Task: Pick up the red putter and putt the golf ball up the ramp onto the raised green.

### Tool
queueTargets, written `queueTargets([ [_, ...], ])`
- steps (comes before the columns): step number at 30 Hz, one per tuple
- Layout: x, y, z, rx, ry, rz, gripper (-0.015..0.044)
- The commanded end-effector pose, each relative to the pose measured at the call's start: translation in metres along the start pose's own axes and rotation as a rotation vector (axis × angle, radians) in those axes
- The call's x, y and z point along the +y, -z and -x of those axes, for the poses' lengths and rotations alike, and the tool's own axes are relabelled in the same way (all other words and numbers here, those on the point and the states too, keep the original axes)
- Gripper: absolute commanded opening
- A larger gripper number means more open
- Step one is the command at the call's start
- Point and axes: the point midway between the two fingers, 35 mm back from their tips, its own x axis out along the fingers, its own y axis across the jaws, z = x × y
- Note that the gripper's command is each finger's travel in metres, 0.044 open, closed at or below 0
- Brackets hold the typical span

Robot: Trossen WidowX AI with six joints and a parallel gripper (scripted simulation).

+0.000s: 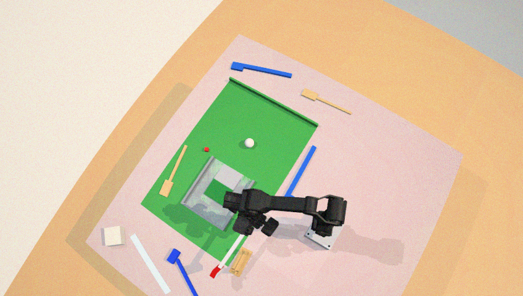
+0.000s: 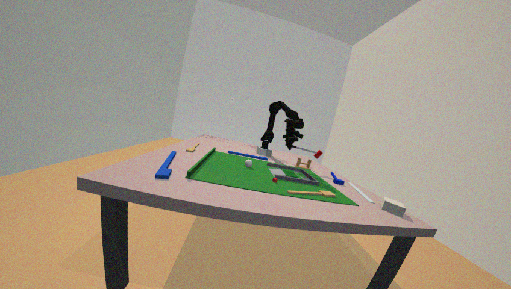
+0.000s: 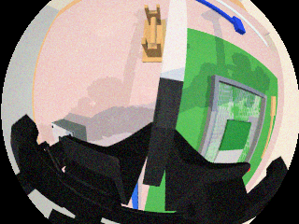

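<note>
My gripper point(image 2: 290, 146) point(image 3: 161, 127) is shut on the red putter's black grip point(image 3: 168, 100). The putter's white shaft point(image 1: 230, 251) point(image 2: 305, 149) slants out to its red head point(image 1: 214, 271) point(image 2: 317, 154), which is in the air above the table, beside the wooden stand point(image 1: 246, 253) point(image 2: 304, 167) point(image 3: 152, 37). The white golf ball point(image 1: 249, 142) point(image 2: 248, 163) rests on the green mat point(image 1: 234, 113) point(image 2: 222, 168). The pale ramp point(image 1: 228, 176) point(image 2: 277, 172) faces the ball's side and leads to the raised green point(image 1: 214, 190) point(image 3: 234, 135) inside grey walls point(image 1: 197, 180) point(image 2: 297, 180).
A small red cube point(image 1: 206, 149) point(image 2: 275, 180) and a wooden paddle point(image 1: 166, 188) point(image 2: 326, 194) lie on the mat. A green rail point(image 1: 273, 101) point(image 2: 201, 162) edges its far end. Blue clubs point(image 1: 301, 170) point(image 1: 172, 256), a white strip point(image 1: 150, 264) and a pale block point(image 1: 113, 235) lie around it.
</note>
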Motion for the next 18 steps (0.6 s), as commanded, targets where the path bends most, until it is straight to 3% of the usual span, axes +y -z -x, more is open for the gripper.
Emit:
queueTargets([
  [1,-0.015,0.015,0.008,0.009,0.025,-0.095,0.0000],
  [18,-0.052,0.097,0.037,0.065,0.109,-0.496,0.0000],
])
